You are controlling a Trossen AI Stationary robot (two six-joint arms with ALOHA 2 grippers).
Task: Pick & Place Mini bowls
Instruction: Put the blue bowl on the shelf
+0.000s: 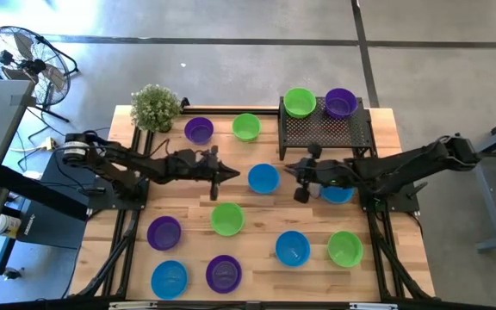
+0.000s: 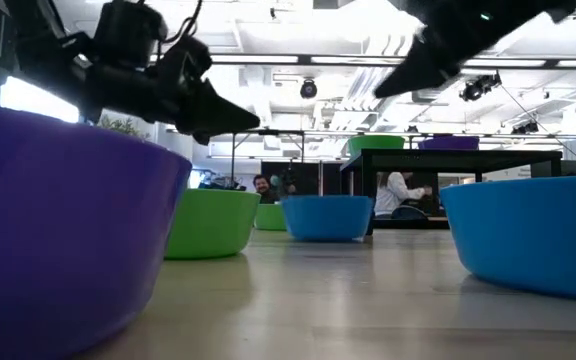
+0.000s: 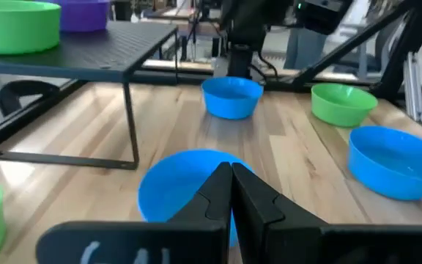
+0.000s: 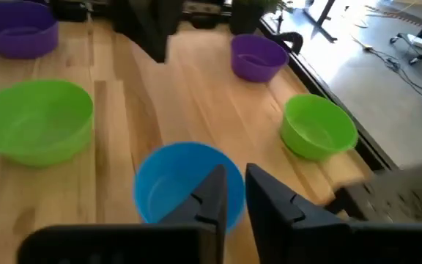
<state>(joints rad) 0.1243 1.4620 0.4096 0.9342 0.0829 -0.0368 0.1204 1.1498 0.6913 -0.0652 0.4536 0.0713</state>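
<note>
We see the mini bowls spread over the wooden table [image 1: 377,120], and the one nearest the action is a blue bowl [image 1: 263,178] at the table's centre, sitting between the two grippers. Taking that bowl as the clock's hub in the high view, a green bowl [image 1: 227,219] lies near it at about seven o'clock, another green bowl [image 1: 245,127] at eleven o'clock, and a purple bowl [image 1: 198,130] farther out at ten o'clock. A second blue bowl [image 1: 337,193] sits at about three o'clock, partly hidden under the right arm. Farther toward five o'clock are a blue bowl [image 1: 292,248] and a green bowl [image 1: 344,248]; toward seven and eight o'clock, well apart from the hub, are a purple bowl [image 1: 164,232], a blue bowl [image 1: 169,278] and a purple bowl [image 1: 223,273]. On top of the black mesh rack [image 1: 325,131] at one o'clock stand a green bowl [image 1: 299,102] and a purple bowl [image 1: 340,102], side by side. The left gripper [image 1: 232,176] hovers just beside the central blue bowl at nine o'clock, its fingers pressed together and holding nothing. The right gripper [image 1: 296,179] hangs at three o'clock, its fingers parted by a narrow gap, with nothing between them. A small potted plant [image 1: 155,107] stands at the table's far left corner, and a floor fan [image 1: 26,62] sits beyond it.
</note>
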